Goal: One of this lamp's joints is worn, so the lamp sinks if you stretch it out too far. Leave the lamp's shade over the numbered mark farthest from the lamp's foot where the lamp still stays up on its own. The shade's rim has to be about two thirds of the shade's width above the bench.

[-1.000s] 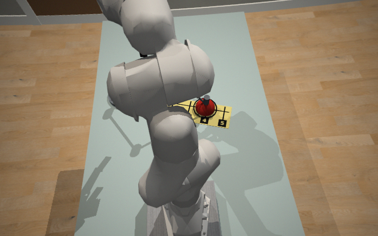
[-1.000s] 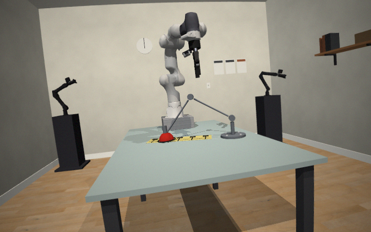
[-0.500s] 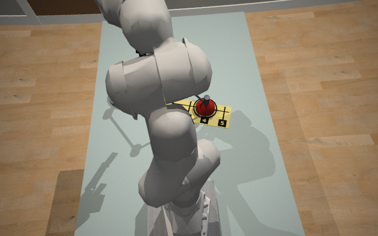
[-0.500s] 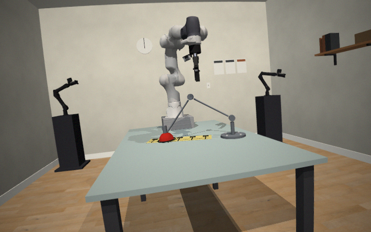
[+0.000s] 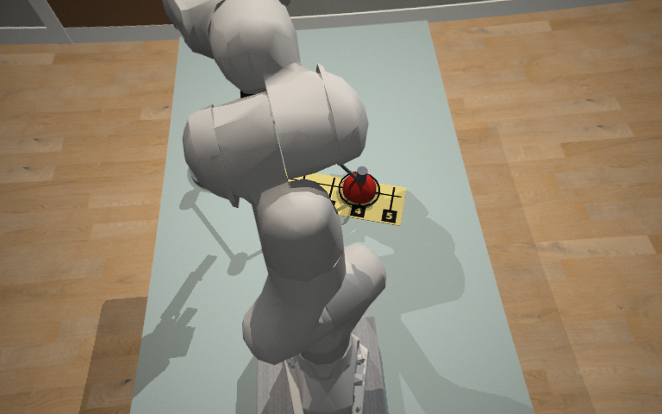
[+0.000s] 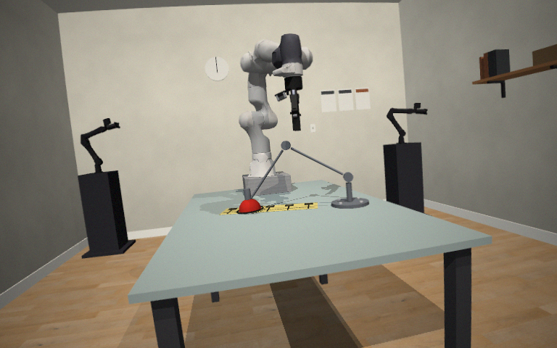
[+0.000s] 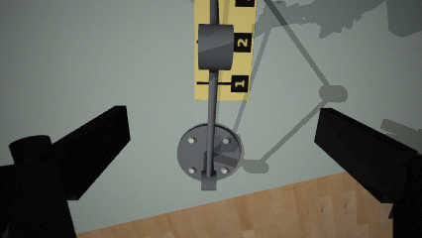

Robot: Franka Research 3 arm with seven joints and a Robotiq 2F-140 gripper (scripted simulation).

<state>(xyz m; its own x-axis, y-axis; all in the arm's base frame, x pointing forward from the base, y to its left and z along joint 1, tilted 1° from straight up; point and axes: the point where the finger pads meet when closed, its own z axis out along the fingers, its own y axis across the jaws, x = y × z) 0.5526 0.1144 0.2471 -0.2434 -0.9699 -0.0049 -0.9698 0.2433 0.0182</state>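
The bent arm [image 5: 302, 234] [image 6: 257, 85] holds its open pincer [image 6: 296, 129] [image 7: 223, 124] pointing straight down.

Top: arm [image 5: 302, 234] blocks our view of the foot and marks 1, 2. Wrist: we lose the shade past the frame edge.

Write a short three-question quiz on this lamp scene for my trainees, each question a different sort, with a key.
1. Multiple choice: Which numbered mark does the red shade sit over?
a) 2
b) 4
c) 5

2. True or false: The gripper is shut on the lamp's foot.

3. Fill in the blank: The numbered strip is coloured ____.

Key:
1. b
2. False
3. yellow
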